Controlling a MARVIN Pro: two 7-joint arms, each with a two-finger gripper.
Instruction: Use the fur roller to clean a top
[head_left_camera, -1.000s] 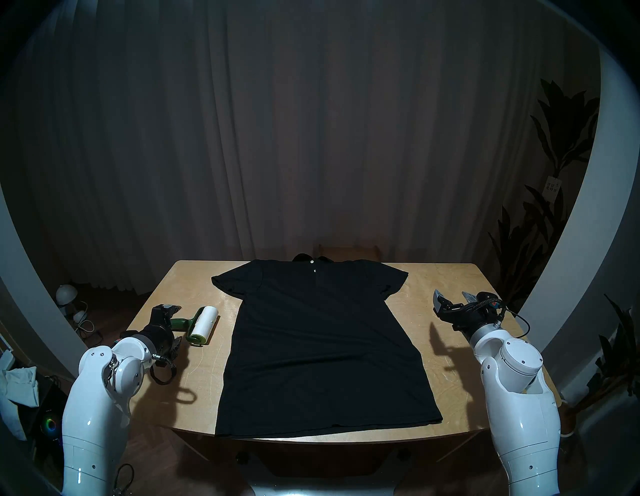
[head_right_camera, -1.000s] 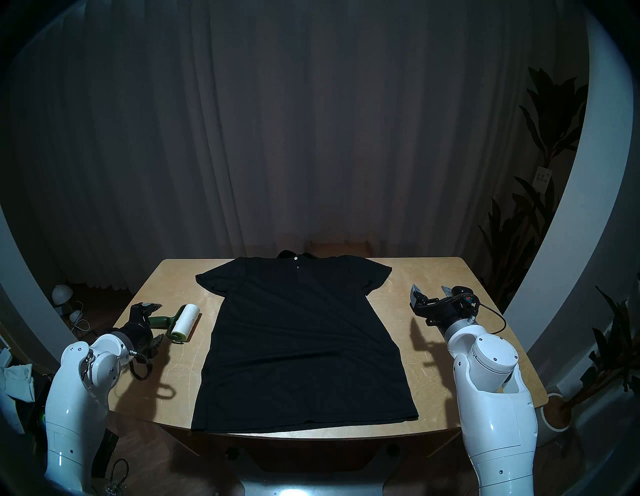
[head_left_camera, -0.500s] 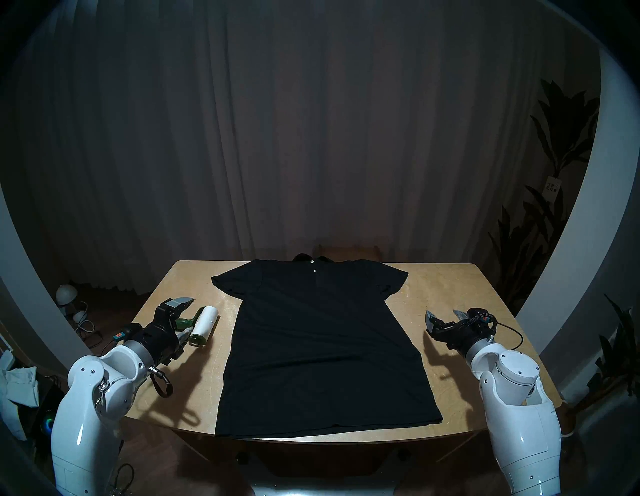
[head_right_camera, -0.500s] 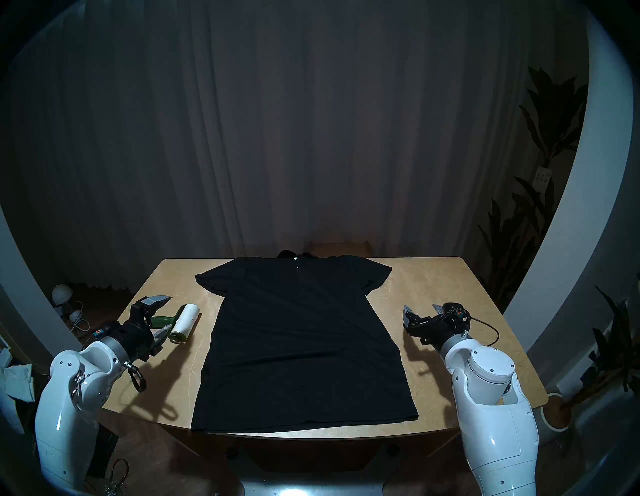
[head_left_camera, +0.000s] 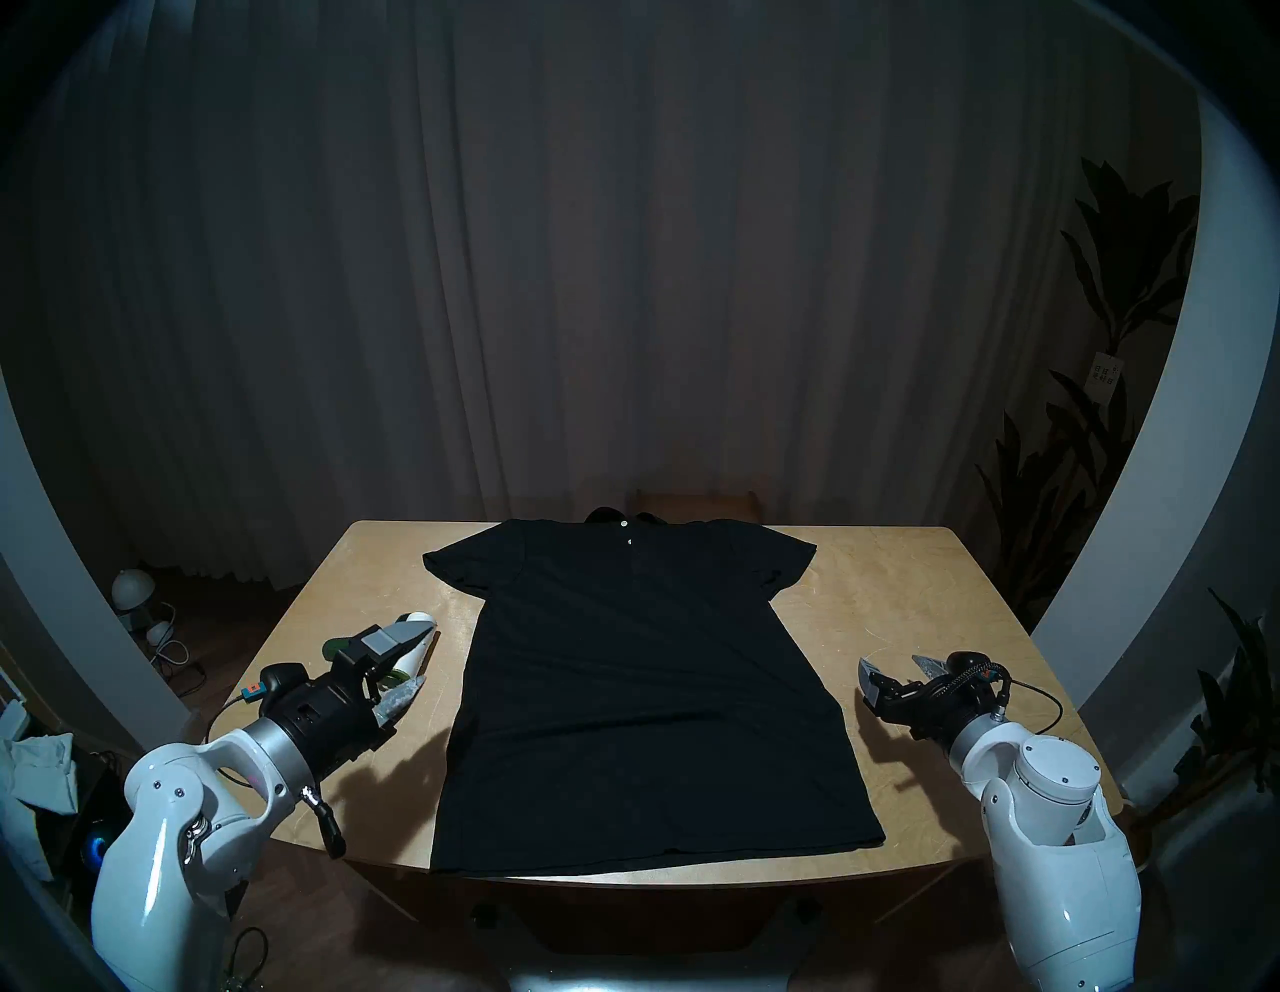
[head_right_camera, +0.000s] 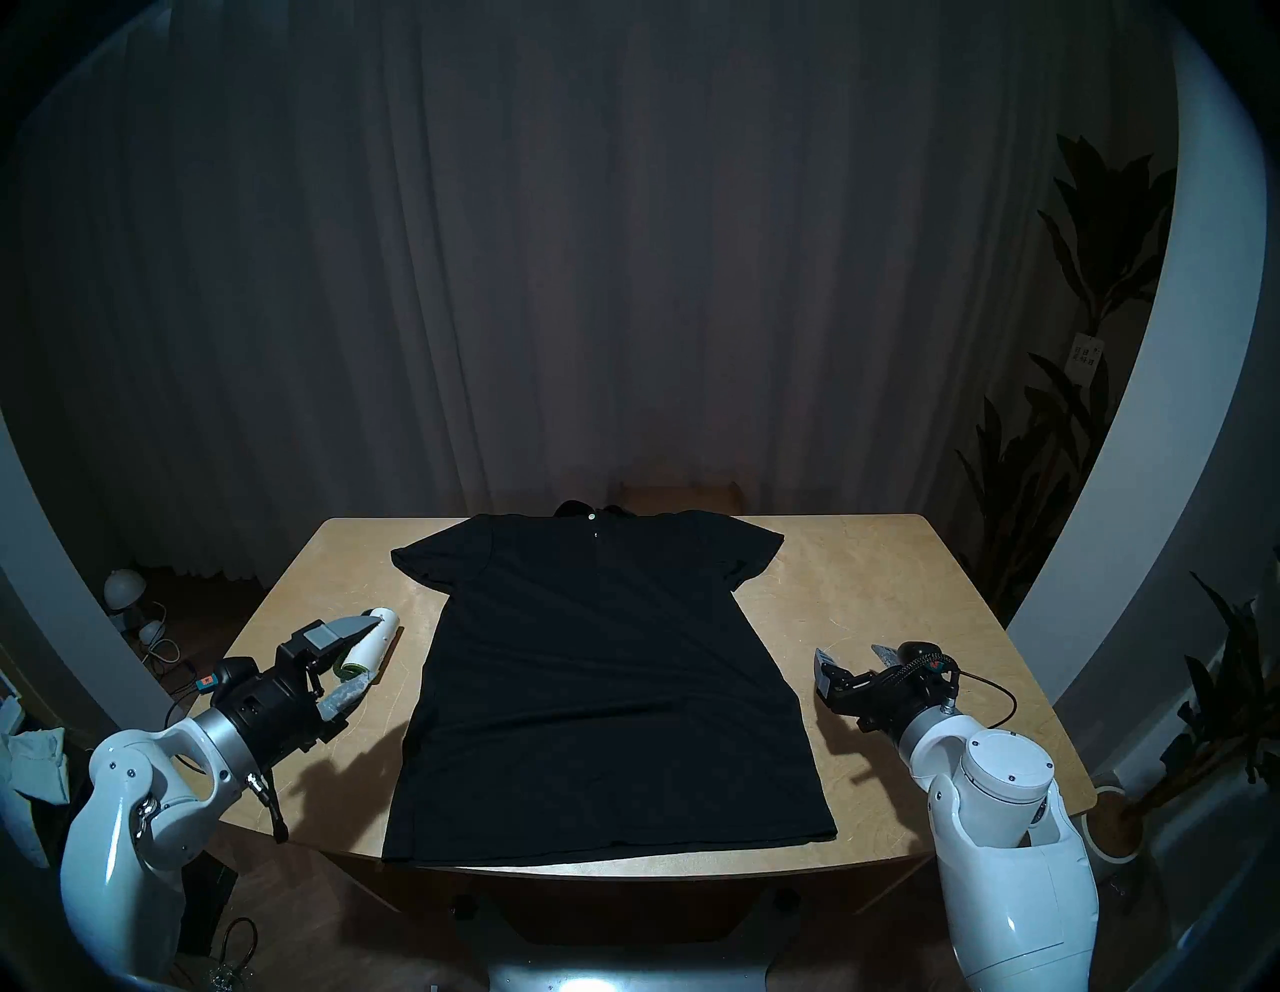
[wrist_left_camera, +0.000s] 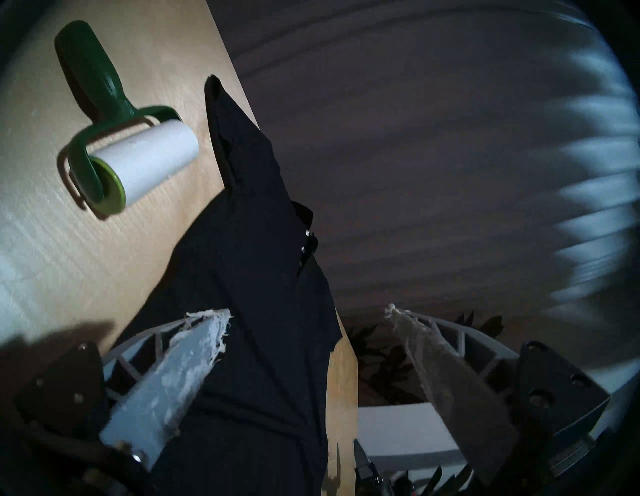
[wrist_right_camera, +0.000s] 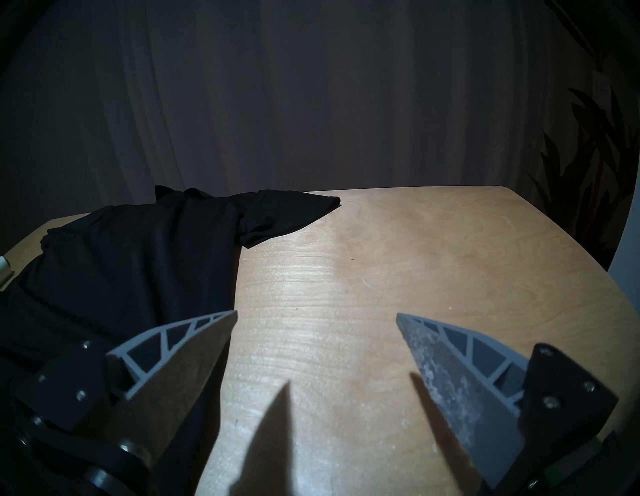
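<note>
The fur roller (wrist_left_camera: 145, 162), a white roll on a dark green handle (wrist_left_camera: 93, 76), lies on the wooden table (head_left_camera: 900, 568) left of the top (head_left_camera: 644, 686). The top is a black short-sleeved shirt spread flat. My left gripper (head_left_camera: 422, 657) hovers open above the table on the near side of the roller and hides part of it in the head views. In the left wrist view the roller sits up and left of the fingertips (wrist_left_camera: 221, 318), apart from them, and nothing lies between them. My right gripper (head_left_camera: 891, 663) is open and empty over bare table, right of the shirt (wrist_right_camera: 121, 259).
A white cloth pile (head_left_camera: 34, 762) and a small lamp (head_left_camera: 131, 589) are on the floor at far left. Dark plants (head_left_camera: 1108, 485) stand at the right. A wooden chair back (head_left_camera: 692, 499) and a curtain are behind the table.
My left gripper rose and drew back from the roller and rolled its wrist, staying open. The right arm drew back towards the table's near edge. The roller and shirt stayed put.
</note>
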